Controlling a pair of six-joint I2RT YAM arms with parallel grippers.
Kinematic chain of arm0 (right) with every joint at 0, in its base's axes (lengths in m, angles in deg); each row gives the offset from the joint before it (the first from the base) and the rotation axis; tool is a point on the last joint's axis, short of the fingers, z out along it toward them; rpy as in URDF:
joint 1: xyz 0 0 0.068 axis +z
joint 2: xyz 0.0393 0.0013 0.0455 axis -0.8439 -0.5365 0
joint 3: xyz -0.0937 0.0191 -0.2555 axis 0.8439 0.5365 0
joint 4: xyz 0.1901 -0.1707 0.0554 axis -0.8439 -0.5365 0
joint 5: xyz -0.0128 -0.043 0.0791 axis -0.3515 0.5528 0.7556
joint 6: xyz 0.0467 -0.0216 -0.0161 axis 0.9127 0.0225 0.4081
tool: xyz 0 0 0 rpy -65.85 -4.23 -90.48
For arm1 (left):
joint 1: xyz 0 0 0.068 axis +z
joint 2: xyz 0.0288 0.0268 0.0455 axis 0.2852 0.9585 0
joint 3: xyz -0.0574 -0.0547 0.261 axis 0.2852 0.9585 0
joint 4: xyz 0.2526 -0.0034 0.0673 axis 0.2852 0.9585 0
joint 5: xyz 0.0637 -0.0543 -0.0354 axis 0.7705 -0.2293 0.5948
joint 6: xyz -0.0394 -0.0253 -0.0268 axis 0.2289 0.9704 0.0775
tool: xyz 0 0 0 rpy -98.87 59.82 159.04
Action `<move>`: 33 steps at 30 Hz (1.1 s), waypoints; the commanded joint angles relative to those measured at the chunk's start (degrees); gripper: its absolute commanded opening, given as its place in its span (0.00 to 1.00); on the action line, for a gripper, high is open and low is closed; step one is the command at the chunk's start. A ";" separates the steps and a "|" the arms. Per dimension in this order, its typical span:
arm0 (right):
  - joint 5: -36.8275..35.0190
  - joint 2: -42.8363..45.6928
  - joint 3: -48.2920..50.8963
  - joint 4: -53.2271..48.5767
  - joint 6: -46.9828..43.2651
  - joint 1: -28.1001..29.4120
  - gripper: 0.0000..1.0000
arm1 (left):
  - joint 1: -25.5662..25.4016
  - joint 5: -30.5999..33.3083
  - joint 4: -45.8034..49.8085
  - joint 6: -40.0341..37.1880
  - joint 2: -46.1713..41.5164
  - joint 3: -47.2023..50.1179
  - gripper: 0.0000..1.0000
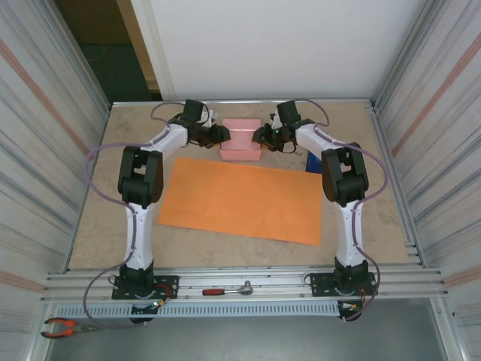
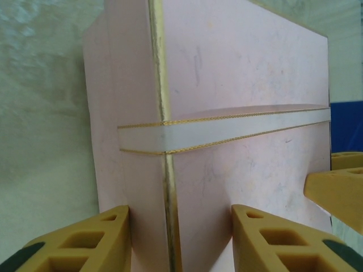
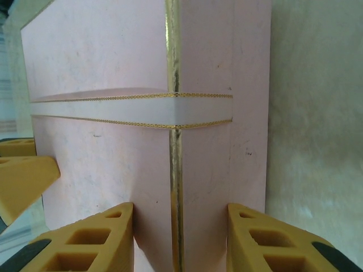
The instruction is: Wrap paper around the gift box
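The left gripper (image 1: 219, 134) is closing on the left end of the gift box (image 1: 242, 139), and the left wrist view is showing its yellow fingers (image 2: 79, 238) lying against the pink faces on either side of a gold-trimmed edge, with the box filling the gap between them. The right gripper (image 1: 261, 135) is gripping the right end of the same box in the same way, its fingers (image 3: 272, 238) straddling the gold-trimmed edge below the white ribbon (image 3: 130, 110). The paper (image 1: 240, 199) is lying flat on the table (image 1: 98, 226) just near of the box, untouched by either gripper.
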 commanded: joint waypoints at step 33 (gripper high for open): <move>-20.91 48.33 56.25 11.78 12.37 24.48 0.30 | -24.51 14.30 -11.69 3.93 -42.89 46.65 0.48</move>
